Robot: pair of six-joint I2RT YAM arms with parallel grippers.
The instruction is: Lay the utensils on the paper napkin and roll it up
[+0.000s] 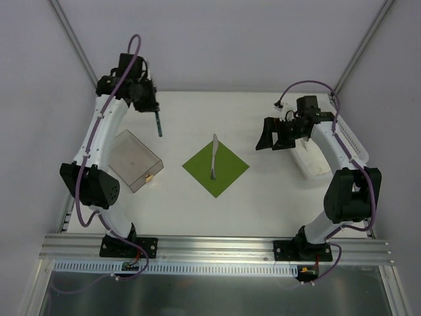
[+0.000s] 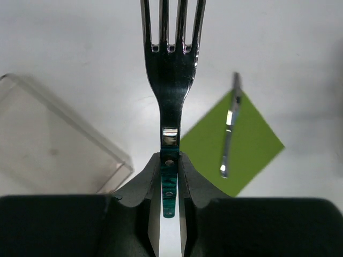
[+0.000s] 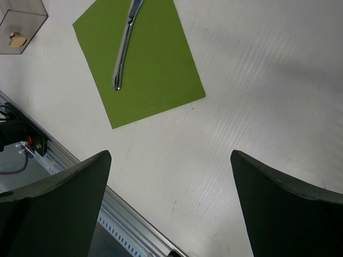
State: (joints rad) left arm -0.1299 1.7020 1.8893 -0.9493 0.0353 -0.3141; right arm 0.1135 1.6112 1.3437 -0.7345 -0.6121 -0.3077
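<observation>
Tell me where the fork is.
In the top view, the fork is clamped in the left gripper, far left, beyond the clear box and left of the green napkin.

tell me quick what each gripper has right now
left gripper: shut on the fork, pinching its handle
right gripper: open, holding nothing

Left wrist view: fork tine tips cut off at top edge; handle partly covered by my left gripper. Right wrist view: knife and napkin cut off at top edge; small gold item in the box, upper left, too small to identify.
</observation>
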